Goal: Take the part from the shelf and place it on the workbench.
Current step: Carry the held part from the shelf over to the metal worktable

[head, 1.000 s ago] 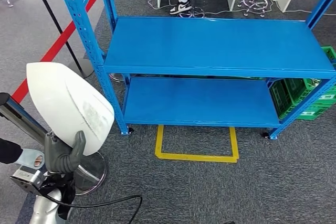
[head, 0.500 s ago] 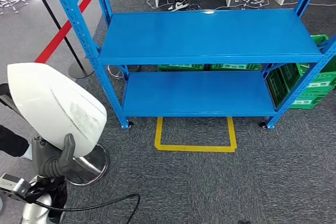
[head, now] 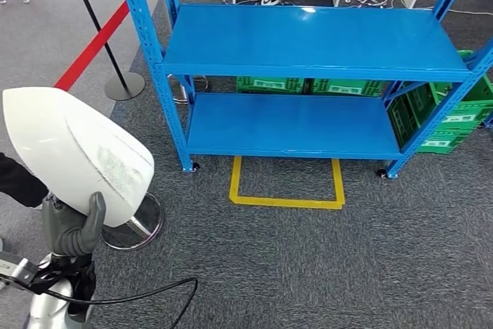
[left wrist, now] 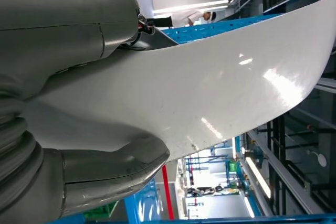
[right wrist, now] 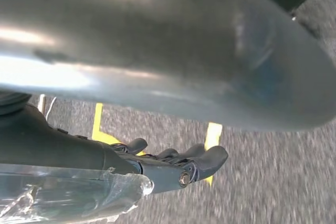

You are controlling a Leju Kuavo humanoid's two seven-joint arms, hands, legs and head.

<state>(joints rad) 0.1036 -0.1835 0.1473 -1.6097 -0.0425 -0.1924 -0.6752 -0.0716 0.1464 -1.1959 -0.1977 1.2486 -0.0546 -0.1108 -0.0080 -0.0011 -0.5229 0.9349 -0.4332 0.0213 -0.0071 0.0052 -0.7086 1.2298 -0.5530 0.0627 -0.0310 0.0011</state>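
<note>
Part: white curved shell [head: 75, 156], sitting at about eight o'clock in my head view, well apart from the shelf.
Left hand: my left hand [head: 72, 229] is gripping the shell from beneath, thumb [head: 94, 217] pressing up its near face; I am judging that this underhand hold is carrying the weight and keeping the broad face clear of my body.
Wrist check: close behind that hand the shell [left wrist: 206, 87] is filling the space between thumb [left wrist: 115, 174] and the fingers clamped on its far side.
Right hand: my right hand [right wrist: 178, 163] is hanging low over the grey carpet [head: 349, 267], fingers lying apart and nearly straight, holding nothing.
Shelf: blue rack [head: 313, 40] at twelve o'clock, both decks bare.
Floor mark: yellow tape outline [head: 287, 182] lying just before the rack's feet.
Stage: I am judging the pick done; the carry to the workbench is remaining.
</note>
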